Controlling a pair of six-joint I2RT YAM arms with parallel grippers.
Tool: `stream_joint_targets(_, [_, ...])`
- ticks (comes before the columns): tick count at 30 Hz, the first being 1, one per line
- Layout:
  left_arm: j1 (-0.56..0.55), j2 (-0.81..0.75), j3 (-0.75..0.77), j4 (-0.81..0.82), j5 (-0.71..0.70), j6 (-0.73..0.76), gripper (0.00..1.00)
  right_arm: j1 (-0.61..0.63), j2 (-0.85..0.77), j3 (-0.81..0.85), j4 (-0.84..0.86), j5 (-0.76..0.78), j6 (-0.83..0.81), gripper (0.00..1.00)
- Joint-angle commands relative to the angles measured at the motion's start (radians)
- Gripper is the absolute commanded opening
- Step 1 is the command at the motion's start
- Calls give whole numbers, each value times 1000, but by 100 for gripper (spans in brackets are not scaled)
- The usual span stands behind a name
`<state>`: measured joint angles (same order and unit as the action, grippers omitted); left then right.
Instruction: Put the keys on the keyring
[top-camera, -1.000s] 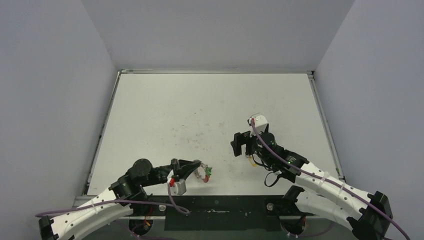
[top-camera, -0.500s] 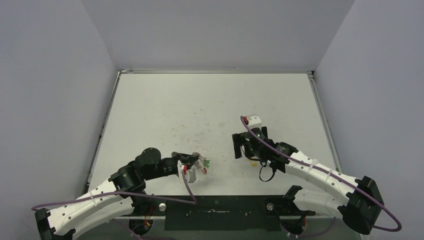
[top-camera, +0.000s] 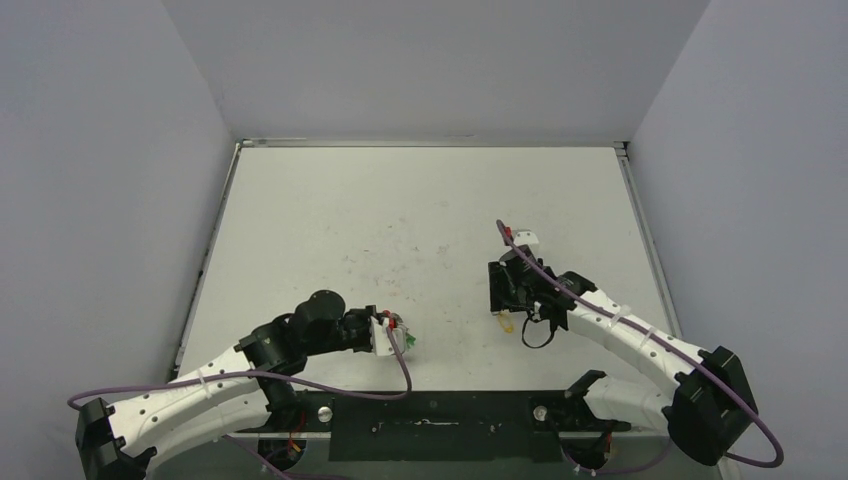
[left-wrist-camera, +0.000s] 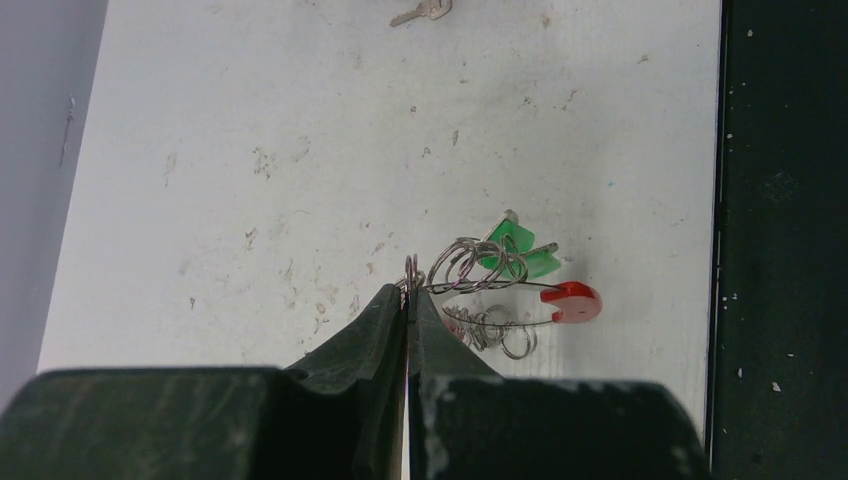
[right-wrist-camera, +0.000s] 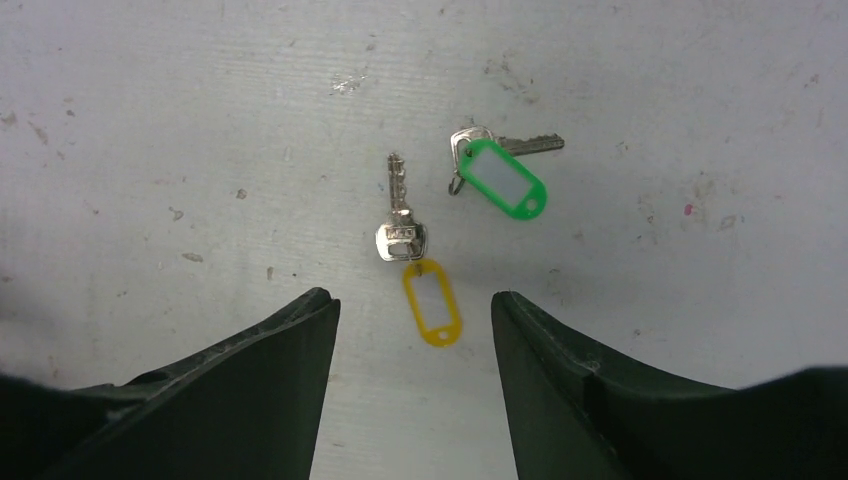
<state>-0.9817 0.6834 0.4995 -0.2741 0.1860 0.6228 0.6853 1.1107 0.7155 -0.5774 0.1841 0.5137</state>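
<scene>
Pinching keyring (left-wrist-camera: 490, 290) in left tool (left-wrist-camera: 408, 297) | right tool (right-wrist-camera: 415, 310) spread above yellow-tagged key (right-wrist-camera: 403, 240) | green-tagged key (right-wrist-camera: 497, 177) beside

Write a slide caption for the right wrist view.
Right gripper, jaws apart, poised above a yellow-tagged key on the scuffed white table, a green-tagged key lying just beyond it.

A scuffed white bench (top-camera: 330, 220) sits boxed by 3 plain grey walls (top-camera: 100, 200); a black strip (top-camera: 440, 425) edges its near side.
</scene>
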Motion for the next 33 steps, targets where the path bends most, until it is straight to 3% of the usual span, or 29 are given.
stream_joint_targets(1, [0,-22,-10,59,-10,-52,0,-107,52,-31,47,-165,10,56])
stream_joint_targets(5, [-1,-29,-21,73,-13,-60,0,-136,111,-43,78,-227,-16,50])
stream_joint_targets(11, [0,-22,-20,69,-18,-63,0,-138,173,-41,112,-268,-45,33])
stream_joint_targets(19, [0,-7,-19,67,-8,-69,0,-139,205,-29,128,-222,-57,31])
stream_joint_targets(33, [0,6,-18,65,-11,-76,0,-139,267,-2,122,-207,-59,0])
